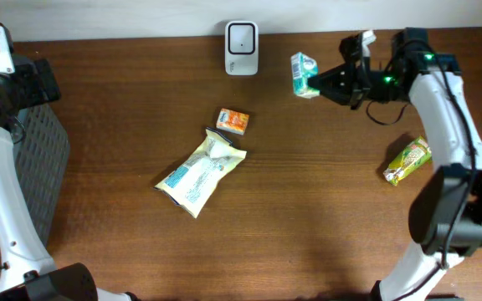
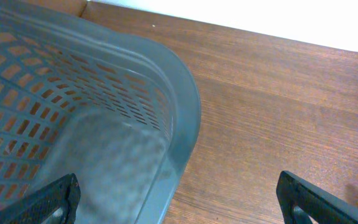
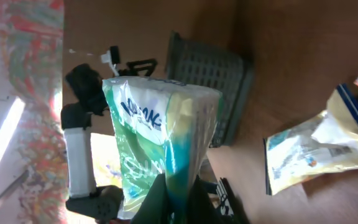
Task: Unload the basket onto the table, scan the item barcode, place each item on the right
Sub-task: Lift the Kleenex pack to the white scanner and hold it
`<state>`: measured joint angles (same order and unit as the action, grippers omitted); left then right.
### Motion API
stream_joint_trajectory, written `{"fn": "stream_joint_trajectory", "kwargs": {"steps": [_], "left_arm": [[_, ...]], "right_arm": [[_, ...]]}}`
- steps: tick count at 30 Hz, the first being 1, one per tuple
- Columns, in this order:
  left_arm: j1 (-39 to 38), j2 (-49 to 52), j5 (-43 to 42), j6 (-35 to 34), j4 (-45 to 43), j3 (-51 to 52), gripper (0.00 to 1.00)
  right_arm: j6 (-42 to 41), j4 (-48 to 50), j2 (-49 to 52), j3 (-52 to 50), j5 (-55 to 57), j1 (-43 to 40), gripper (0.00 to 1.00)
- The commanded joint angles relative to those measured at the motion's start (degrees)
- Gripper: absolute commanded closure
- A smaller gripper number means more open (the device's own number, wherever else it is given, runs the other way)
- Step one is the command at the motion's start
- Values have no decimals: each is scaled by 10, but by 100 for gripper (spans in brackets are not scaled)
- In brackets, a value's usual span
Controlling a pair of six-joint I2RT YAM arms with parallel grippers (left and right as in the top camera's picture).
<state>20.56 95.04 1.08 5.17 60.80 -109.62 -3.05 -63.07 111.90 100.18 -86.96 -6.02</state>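
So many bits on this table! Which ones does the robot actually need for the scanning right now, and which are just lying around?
In use:
- green packet, clamped in the right gripper
- white scanner at the table's far edge

Lying about:
- orange packet
- white-and-blue pouch
- green-and-yellow snack bag
- grey basket

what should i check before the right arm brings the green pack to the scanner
1. Green pack clamped in right gripper: ok.
2. Barcode turned toward scanner: cannot tell, no barcode visible.
3. Nothing between pack and scanner: ok.
4. Left gripper open, over the basket, away from scanner: ok.
5. Orange box and white bag lie off the route: ok.
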Motion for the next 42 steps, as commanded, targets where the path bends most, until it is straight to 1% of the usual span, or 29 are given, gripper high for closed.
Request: {"fn": "stream_joint_trajectory", "kwargs": {"steps": [1, 7, 9, 10, 11, 12, 15, 16, 17, 20, 22, 25, 26, 30, 34, 37, 40, 42], "left_arm": [[2, -10, 2, 10, -1, -3, 1], [2, -10, 2, 10, 0, -3, 1], [2, -10, 2, 10, -1, -3, 1], [2, -10, 2, 9, 0, -3, 1], [2, -10, 2, 10, -1, -3, 1], [2, -10, 2, 10, -1, -3, 1], [2, -10, 2, 10, 0, -3, 1], [2, -10, 2, 10, 0, -3, 1], [2, -10, 2, 10, 0, -3, 1], [2, -10, 2, 10, -1, -3, 1], [2, -10, 2, 10, -1, -3, 1], [2, -10, 2, 10, -1, -3, 1], [2, -10, 2, 10, 0, -3, 1], [2, -10, 2, 10, -1, -3, 1], [2, -10, 2, 10, -1, -3, 1], [2, -10, 2, 10, -1, -3, 1], [2, -10, 2, 10, 0, -3, 1], [2, -10, 2, 10, -1, -3, 1]], "right_arm": [[-5, -3, -49, 2, -20, -4, 96], [5, 4, -80, 2, -19, -4, 96], [15, 4, -80, 2, 44, 5, 96], [15, 4, -80, 2, 90, 13, 96], [15, 2, -80, 2, 161, 29, 96], [15, -2, -80, 2, 299, 73, 96], [8, -2, -80, 5, 404, 118, 96], [5, -6, -79, 11, 459, 138, 96], [-6, -11, -79, 22, 522, 158, 96], [-35, -32, -79, 90, 774, 228, 96], [-34, -15, -70, 128, 906, 270, 96], [0, 59, -54, 131, 1039, 310, 96], [21, 98, -38, 131, 1084, 323, 96], [106, 259, 38, 131, 1162, 338, 96], [199, 427, 121, 131, 1176, 337, 96], [292, 538, 179, 131, 1177, 337, 96], [389, 615, 228, 131, 1176, 337, 96], [431, 649, 254, 131, 1174, 337, 96]]}}
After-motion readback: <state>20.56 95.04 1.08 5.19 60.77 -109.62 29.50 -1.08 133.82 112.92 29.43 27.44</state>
